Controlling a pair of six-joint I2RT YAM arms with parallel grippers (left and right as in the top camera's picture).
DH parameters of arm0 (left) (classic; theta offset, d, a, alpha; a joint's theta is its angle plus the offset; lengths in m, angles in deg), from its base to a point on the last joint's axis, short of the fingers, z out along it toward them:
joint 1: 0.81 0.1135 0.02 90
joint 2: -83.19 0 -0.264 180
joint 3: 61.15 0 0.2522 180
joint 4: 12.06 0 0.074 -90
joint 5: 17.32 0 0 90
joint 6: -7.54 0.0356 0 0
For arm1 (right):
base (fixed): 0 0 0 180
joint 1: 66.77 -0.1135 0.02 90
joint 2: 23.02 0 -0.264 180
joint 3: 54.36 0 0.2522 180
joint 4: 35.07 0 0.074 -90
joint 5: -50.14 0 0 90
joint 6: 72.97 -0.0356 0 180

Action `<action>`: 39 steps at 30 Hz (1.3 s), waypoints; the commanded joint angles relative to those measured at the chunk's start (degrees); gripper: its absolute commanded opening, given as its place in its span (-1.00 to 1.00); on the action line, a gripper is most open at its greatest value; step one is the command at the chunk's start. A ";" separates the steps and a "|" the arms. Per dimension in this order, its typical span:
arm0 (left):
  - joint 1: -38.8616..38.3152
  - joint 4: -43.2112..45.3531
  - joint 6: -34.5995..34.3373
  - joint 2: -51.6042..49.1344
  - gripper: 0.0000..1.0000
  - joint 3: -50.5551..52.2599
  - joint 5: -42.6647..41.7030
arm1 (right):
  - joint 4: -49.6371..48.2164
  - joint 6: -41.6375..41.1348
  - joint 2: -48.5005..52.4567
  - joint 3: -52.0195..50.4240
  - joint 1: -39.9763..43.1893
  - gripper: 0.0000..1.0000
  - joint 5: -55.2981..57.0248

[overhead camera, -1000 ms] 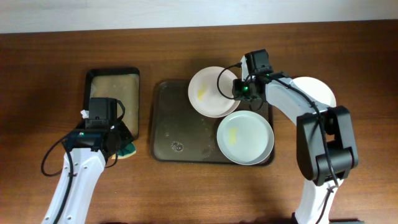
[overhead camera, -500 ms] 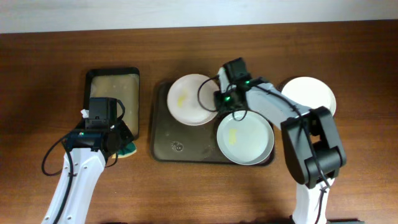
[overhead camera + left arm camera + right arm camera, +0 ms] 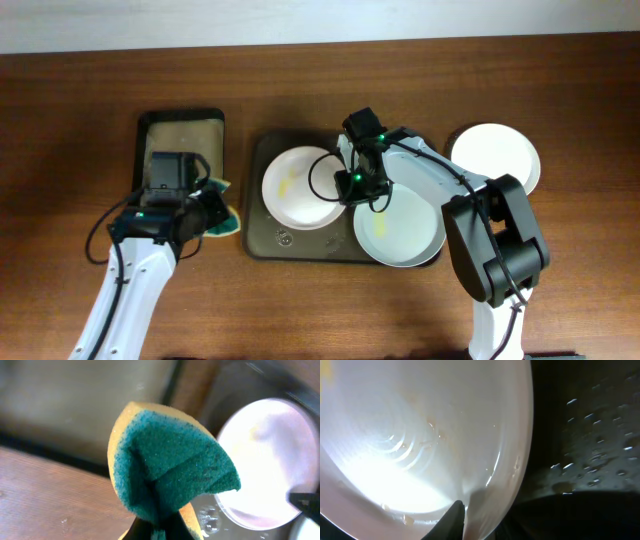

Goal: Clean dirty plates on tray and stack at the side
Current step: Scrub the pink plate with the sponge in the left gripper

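Right fingers (image 3: 352, 182) pinch the rim of a round white plate w/ a yellowish smear (image 3: 298, 188) on the left half of the large dark brown rimmed tray (image 3: 262, 242); left fingers (image 3: 210, 213) clamp a folded green-and-yellow sponge (image 3: 170, 470) just beside it. Risk: the wet rim may slip the thin pinch once scrubbing starts, knocking it into the 2nd white plate (image 3: 400, 225) close by.

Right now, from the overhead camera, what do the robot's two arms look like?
The left arm and right arm have smooth white links with black joint housings. The left end effector and right end effector are black, each with a small green light and a thin black cable looping beside it.
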 commanded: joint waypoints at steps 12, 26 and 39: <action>-7.45 6.99 1.55 -5.46 -1.00 -1.01 -2.51 | -8.57 -4.33 0.55 -0.70 -2.03 -0.66 0.37; -7.58 10.12 1.55 -10.21 -1.00 -1.01 -5.18 | -10.05 -4.48 0.55 -1.70 -2.60 -0.72 0.59; -13.20 18.51 -7.87 -16.76 -1.00 -1.01 -7.89 | -12.13 -13.31 0.55 -4.92 -2.97 -0.91 5.51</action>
